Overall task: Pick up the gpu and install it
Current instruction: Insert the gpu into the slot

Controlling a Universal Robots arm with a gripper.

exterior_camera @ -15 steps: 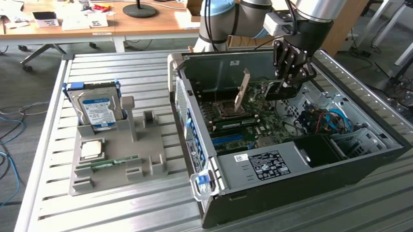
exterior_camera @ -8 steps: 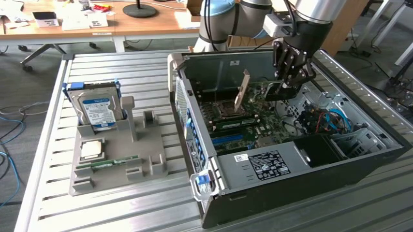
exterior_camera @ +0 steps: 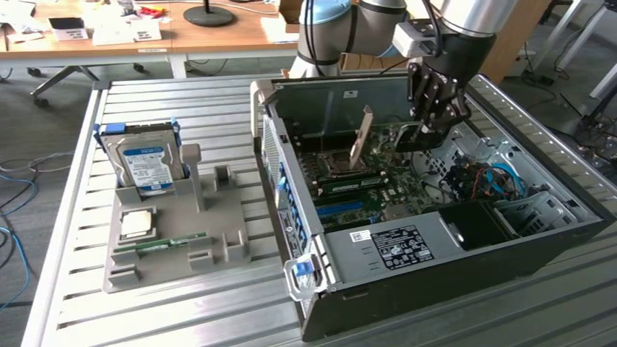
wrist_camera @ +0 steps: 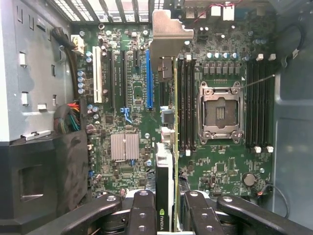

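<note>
My gripper reaches down into the open computer case and is shut on the gpu. The wrist view shows the gpu edge-on between my two black fingers, its silver end bracket pointing toward the case's rear slot openings. The card hangs above the green motherboard, beside the blue expansion slot and the memory slots. I cannot tell whether its edge touches a slot.
A grey holder on the slatted table at the exterior view's left carries a hard drive, a green memory stick and a processor. The case walls, cable bundles and the open processor socket surround the card.
</note>
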